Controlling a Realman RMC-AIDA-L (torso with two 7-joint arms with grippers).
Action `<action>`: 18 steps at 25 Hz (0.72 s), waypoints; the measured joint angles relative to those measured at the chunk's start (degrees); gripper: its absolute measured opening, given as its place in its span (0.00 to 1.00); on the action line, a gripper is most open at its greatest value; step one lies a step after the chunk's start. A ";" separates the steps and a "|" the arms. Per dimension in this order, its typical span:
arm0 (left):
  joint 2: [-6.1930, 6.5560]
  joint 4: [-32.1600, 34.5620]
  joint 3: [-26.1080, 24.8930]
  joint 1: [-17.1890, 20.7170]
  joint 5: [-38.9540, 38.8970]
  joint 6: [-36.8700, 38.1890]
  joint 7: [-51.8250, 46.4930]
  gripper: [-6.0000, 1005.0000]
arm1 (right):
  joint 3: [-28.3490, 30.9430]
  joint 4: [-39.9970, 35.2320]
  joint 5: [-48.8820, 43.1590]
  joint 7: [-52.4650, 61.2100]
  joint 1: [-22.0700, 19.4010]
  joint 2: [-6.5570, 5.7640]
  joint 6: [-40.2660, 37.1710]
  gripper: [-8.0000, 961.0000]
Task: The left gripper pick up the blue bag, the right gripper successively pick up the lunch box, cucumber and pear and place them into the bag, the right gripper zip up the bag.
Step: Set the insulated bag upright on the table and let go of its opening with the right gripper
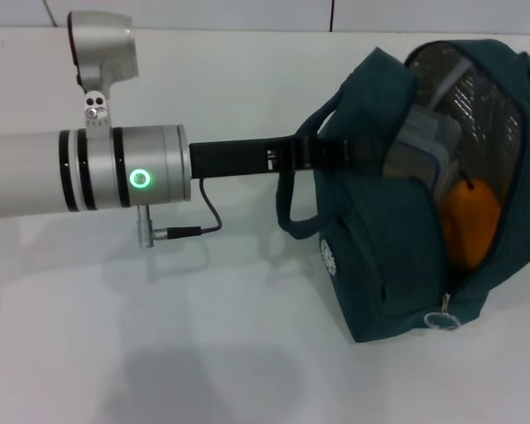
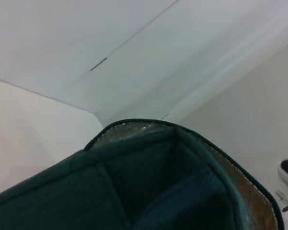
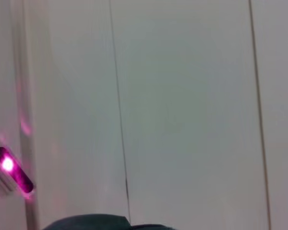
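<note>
Here: blue bag [image 1: 397,221] mouth faces right | left gripper [image 1: 331,152] fingers hidden, unclear.

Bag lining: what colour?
Silver, foil-like; the blue bag shows its lining best in the head view.

Silver wrist cyl. [image 1: 124,168] w/ green light [image 1: 140,179], black cable [image 1: 203,212], white forearm [image 1: 238,161].
</note>
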 joint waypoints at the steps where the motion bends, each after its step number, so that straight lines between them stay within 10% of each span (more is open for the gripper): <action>1: 0.03 -0.26 -0.06 0.00 -0.01 -0.23 0.32 0.06 | 0.00 0.03 -0.46 0.10 0.79 0.18 0.23 0.07; 18: 0.17 -3.80 -0.22 1.25 -1.52 -0.97 3.82 0.06 | 1.04 2.15 -2.18 0.26 0.57 0.81 -0.07 0.14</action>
